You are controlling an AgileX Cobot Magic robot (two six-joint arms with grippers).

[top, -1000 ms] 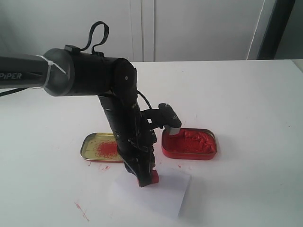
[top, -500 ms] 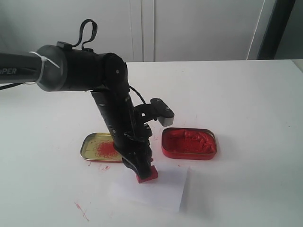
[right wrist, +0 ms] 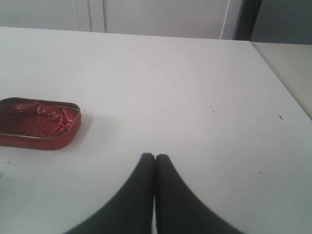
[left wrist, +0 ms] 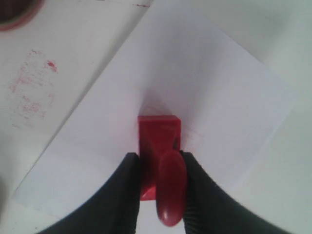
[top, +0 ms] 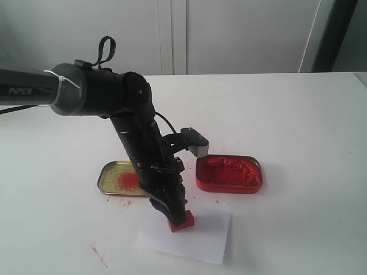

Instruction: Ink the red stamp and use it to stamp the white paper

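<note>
My left gripper is shut on the red stamp, its black fingers clamping the knobbed handle. The stamp's square base presses down on the white paper, toward the sheet's far edge in the exterior view. No imprint shows on the sheet; the stamp covers that spot. The red ink tin lies to the right of the arm. My right gripper is shut with nothing in it, well above bare table, out of the exterior view.
A shallow gold tin lid smeared red lies left of the arm. Red ink smudges mark the white tabletop near the paper. A wall of pale cabinet doors runs behind the table's far edge.
The left arm dipped left and up with the stamp, then came back down; the stamp now sits pressed on the paper. The paper has shifted slightly.
</note>
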